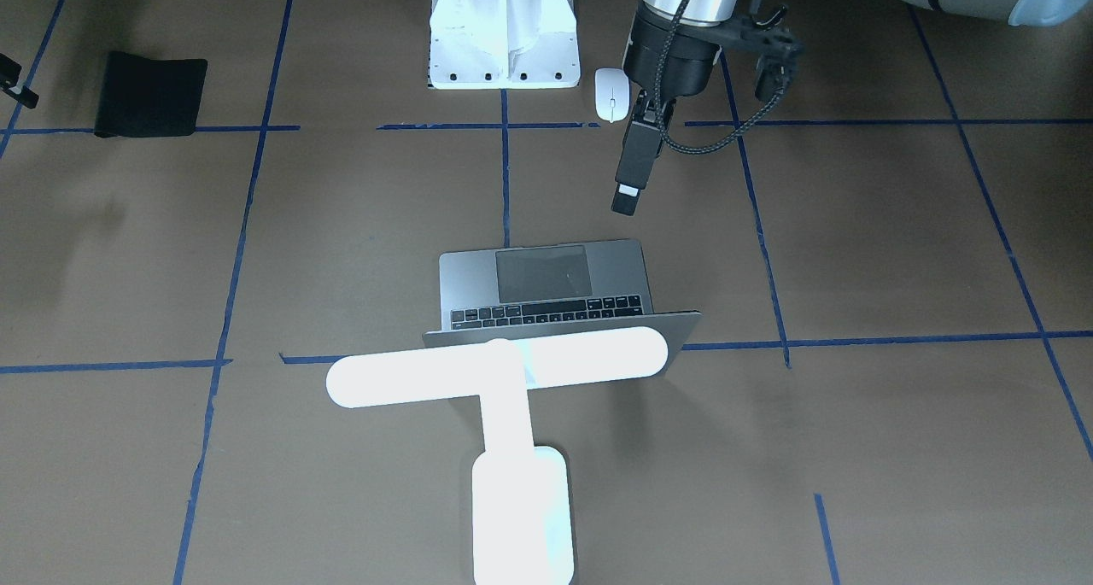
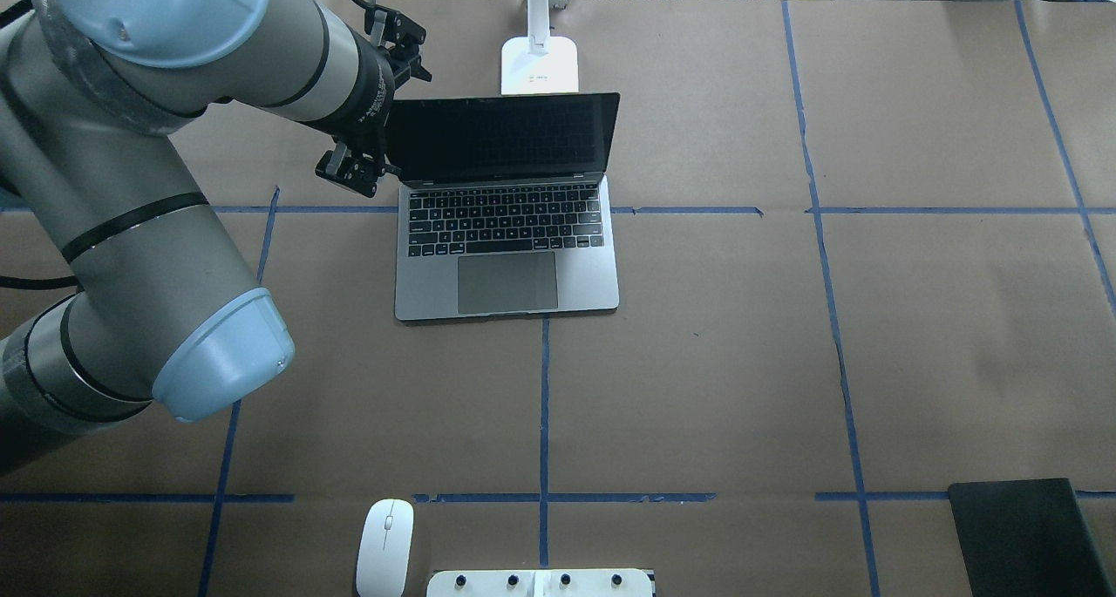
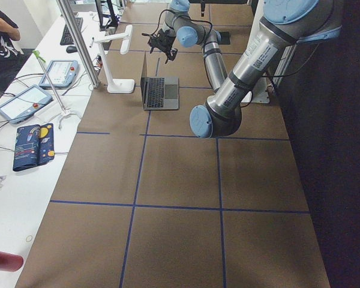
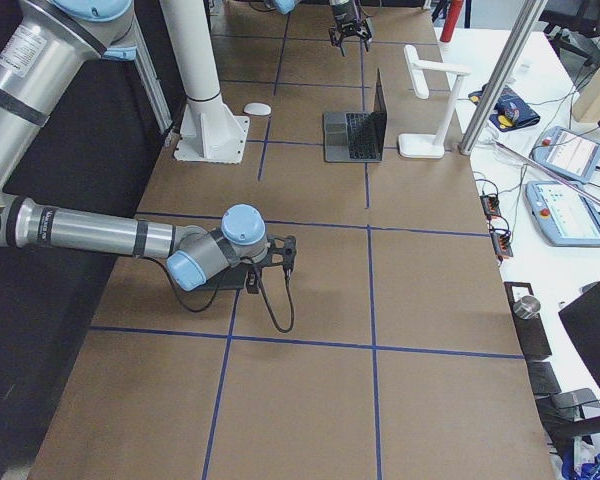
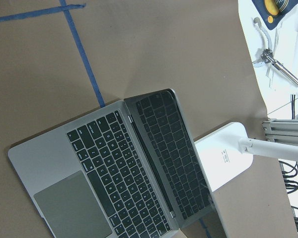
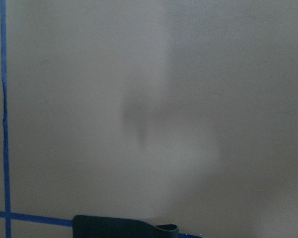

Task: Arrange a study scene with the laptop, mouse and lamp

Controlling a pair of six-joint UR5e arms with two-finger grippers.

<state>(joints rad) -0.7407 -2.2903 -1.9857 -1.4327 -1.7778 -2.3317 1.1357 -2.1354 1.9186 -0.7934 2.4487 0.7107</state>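
Brown paper with blue tape lines covers the tabletop [image 2: 697, 362], and most of the scene looks set. I see the laptop [image 2: 506, 231] open at the middle, keys toward the robot, with the lit lamp [image 1: 410, 382] standing just behind its screen. The mouse [image 2: 384, 545] lies well apart from both, near the white pedestal [image 1: 504, 55]. My left pincer [image 1: 628, 199] hovers by the screen's left edge, gripping nothing I can see; it is parted wide. The right pincer [image 4: 278, 258] sits low over the black mat [image 2: 1020, 536], equally wide open. I judge the black mat is the step in hand: next I'd bring the right arm to it and pinch its edge.
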